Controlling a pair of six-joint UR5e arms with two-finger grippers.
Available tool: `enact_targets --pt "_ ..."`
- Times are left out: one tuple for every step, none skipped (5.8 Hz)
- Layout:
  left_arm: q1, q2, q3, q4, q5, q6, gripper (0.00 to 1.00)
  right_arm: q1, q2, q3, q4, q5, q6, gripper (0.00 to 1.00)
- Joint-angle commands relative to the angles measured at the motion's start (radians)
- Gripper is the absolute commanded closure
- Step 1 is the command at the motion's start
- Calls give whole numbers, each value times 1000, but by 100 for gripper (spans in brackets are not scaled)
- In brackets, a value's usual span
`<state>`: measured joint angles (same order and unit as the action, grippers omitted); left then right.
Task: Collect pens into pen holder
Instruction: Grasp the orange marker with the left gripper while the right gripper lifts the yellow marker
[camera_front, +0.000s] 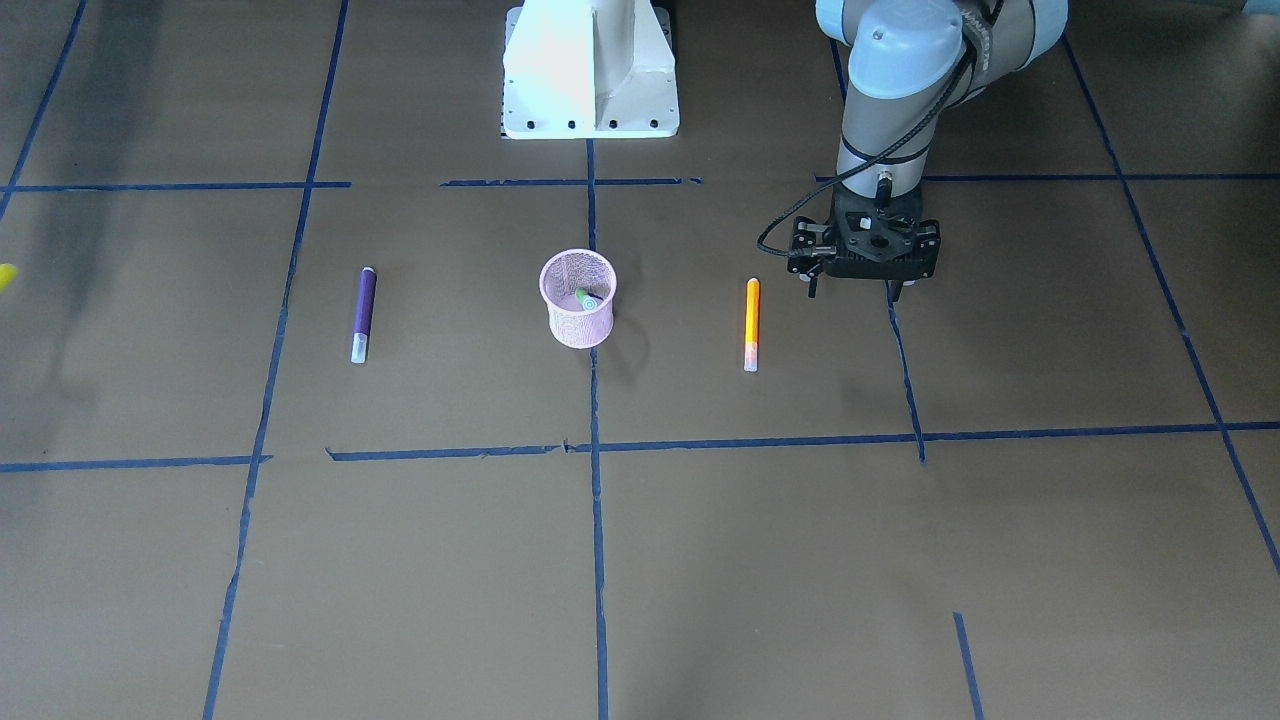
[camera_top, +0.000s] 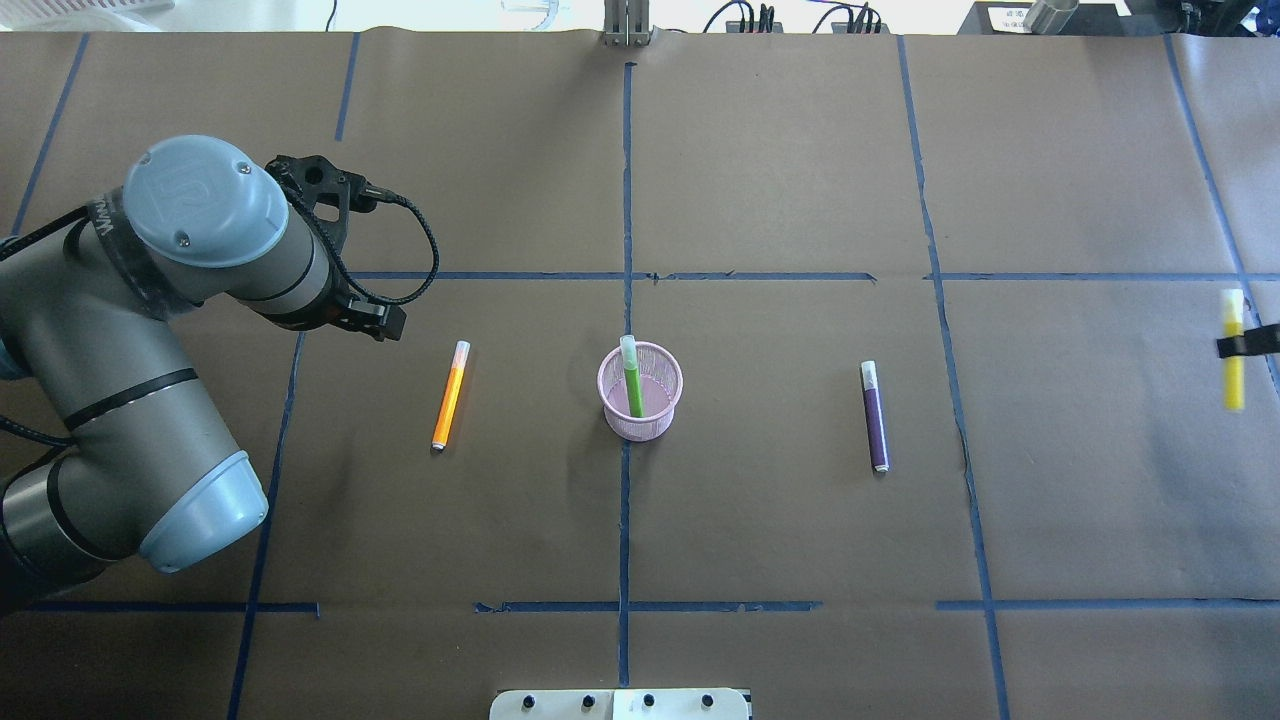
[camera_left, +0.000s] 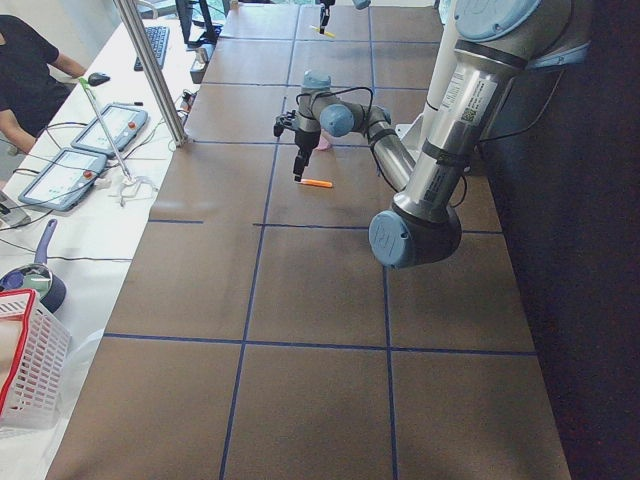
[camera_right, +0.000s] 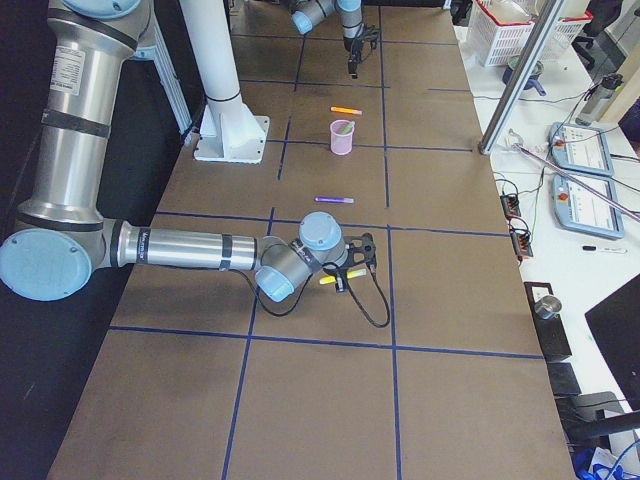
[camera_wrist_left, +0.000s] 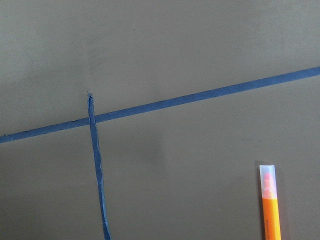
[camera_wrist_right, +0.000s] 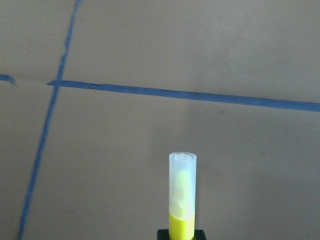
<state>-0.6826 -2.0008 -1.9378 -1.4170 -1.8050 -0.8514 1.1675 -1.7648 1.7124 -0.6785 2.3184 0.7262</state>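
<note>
**Item 1, pen holder** (camera_top: 665, 415): pink mesh cup, upright at the table's middle on a blue tape line.

**Item 2, green pen** (camera_top: 633, 385): inside the holder, leaning, pale cap end above the rim. Collected.

**Item 3, orange pen** (camera_top: 450, 395): flat on the table, left of the holder in the overhead view, apart from it.

**Item 4, purple pen** (camera_top: 875, 418): flat on the table, right of the holder, untouched.

**Item 5, yellow pen** (camera_top: 1234, 385): at the far right edge, well apart from the holder, gripped by my right gripper (camera_top: 1240, 346).

**Item 6, my right jaws:** clamped narrow across the yellow barrel, with the cap end sticking out ahead. The pen is clear of the table.

**Item 7, my left gripper** (camera_front: 853, 290): jaws spread wide and holding nothing. It hangs just beside the orange pen's cap end, off to the outer side.

**Step in hand, as I judge it:** one pen in, one in my grasp, two lying.

**Next move:**
- My right arm must carry the yellow pen over the cup's mouth, tip it upright and let go without knocking the green one.
- My left must shift across until the orange barrel lies between its jaws, then come down squarely.
</note>
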Motion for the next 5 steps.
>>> enact_targets --pt "0 -1 -3 -2 -2 0 6 -224 107 173 42 -189 340 100" --pt "0 0 -6 -3 -2 0 5 -362 158 228 33 -388 384 100" --pt "0 0 -6 -4 0 0 5 -482 235 237 25 -577 465 100" --pt "1 0 -4 -5 0 0 5 -655 322 259 -58 -880 516 100" --pt "5 0 2 -7 0 0 5 -795 444 263 -198 -1103 521 100"
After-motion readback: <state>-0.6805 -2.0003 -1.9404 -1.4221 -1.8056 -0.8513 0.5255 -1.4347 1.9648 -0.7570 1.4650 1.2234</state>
